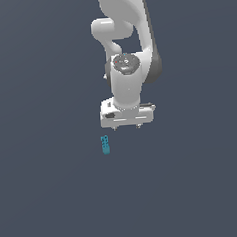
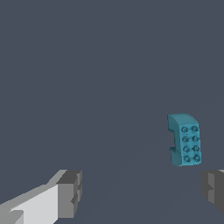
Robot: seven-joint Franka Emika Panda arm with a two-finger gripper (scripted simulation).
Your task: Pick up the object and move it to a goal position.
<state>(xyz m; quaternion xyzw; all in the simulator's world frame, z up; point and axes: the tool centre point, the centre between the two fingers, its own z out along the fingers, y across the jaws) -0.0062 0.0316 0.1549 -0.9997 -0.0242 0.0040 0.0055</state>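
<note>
While the white arm [image 1: 128, 49] hangs over the middle of the gray worktop [image 1: 45, 195], its gripper [image 2: 142, 192] is spread wide and holds nothing. The little blue block [image 1: 105, 145] lies flat on the worktop, near the middle, close to the gripper but not touching it. Small dark dots cover its face.

The white Panda arm [image 1: 127, 34] reaches down from the top of the exterior view, its wrist pointing straight downward. The gripper [image 1: 127, 126] hangs with its jaws spread wide apart; both grey fingertips [image 2: 70, 192] hold nothing between them.
</note>
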